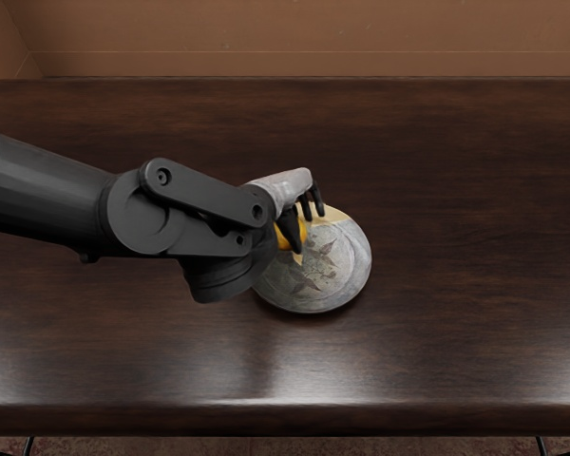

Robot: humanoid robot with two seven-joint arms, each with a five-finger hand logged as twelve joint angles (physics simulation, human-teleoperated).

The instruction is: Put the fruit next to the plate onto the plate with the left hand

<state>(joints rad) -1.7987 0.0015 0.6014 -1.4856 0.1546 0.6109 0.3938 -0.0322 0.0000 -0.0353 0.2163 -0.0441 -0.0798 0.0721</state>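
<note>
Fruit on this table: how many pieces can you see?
1. The yellow fruit sits in the curled fingers of the left hand, over the upper left edge of the plate. The hand covers part of the plate, so another piece could be hidden.

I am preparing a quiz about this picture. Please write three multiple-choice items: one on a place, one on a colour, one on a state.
1. Where is the small yellow-orange fruit? A) at the upper-left rim of the round grey patterned plate B) at the table's right edge C) off the table
2. What colour is the wooden table? A) white B) dark brown C) green
3. How is the left hand? A) spread flat B) curled around the fruit C) hidden
Answers: 1 A, it shows at that rim; 2 B, the top is dark brown; 3 B, dark fingers wrap the fruit.
</note>
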